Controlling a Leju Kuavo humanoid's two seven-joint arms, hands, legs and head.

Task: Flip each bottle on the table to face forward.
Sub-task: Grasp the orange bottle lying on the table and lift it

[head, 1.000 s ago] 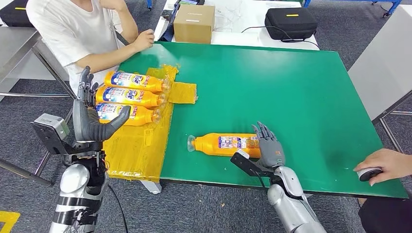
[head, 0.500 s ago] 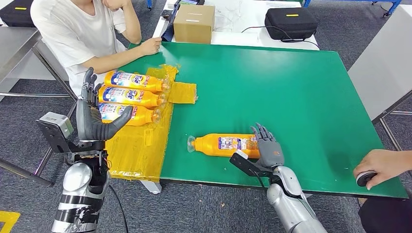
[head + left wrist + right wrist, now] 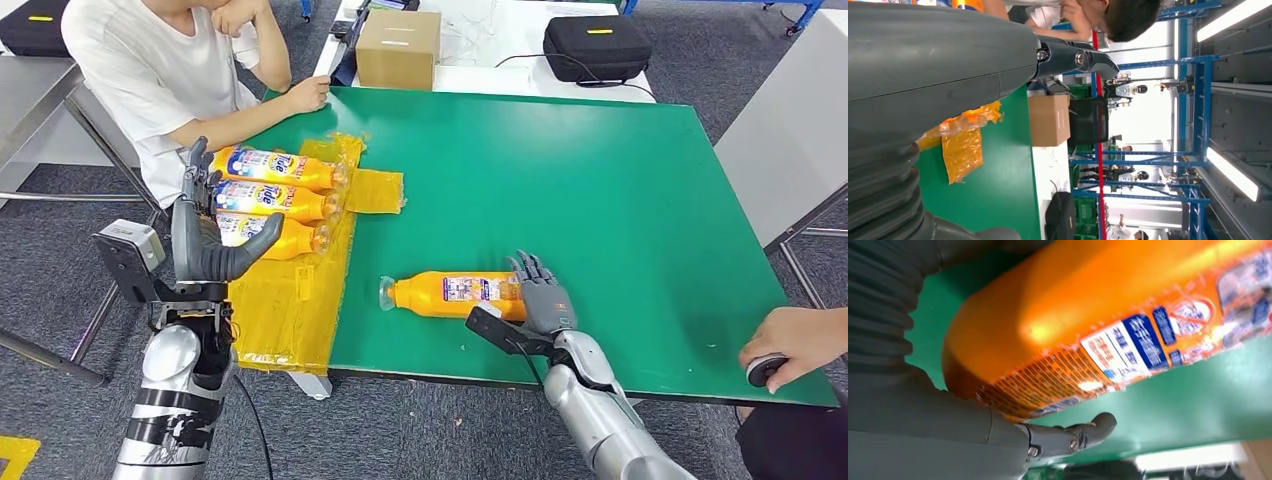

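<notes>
Since the orange bottle [image 3: 455, 296] lies on its side on the green table [image 3: 600, 180], near the front edge, I read its long axis as running left-right across my view: cap end toward the robot's left, base toward the right. My right hand [image 3: 545, 300] sits at the base end, touching it. In the right wrist view a finger reaches along the far side of the bottle [image 3: 1088, 330] and the palm is against it. I judge that as a loose hold, not a firm grasp; I can't tell how the other fingers lie. The label with fine print faces up, so I take it the front is still down. The roll has to go about the long axis.

My left hand [image 3: 205, 235] is well apart, raised over the yellow sheet [image 3: 285, 300], fingers spread, holding nothing. So the right hand is the one for this bottle.

Three more bottles [image 3: 270, 195] lie side by side on the yellow sheet, same axis, caps toward the table's middle. A person's hand [image 3: 305, 95] rests at the far left corner, another [image 3: 795, 340] at the near right edge.
</notes>
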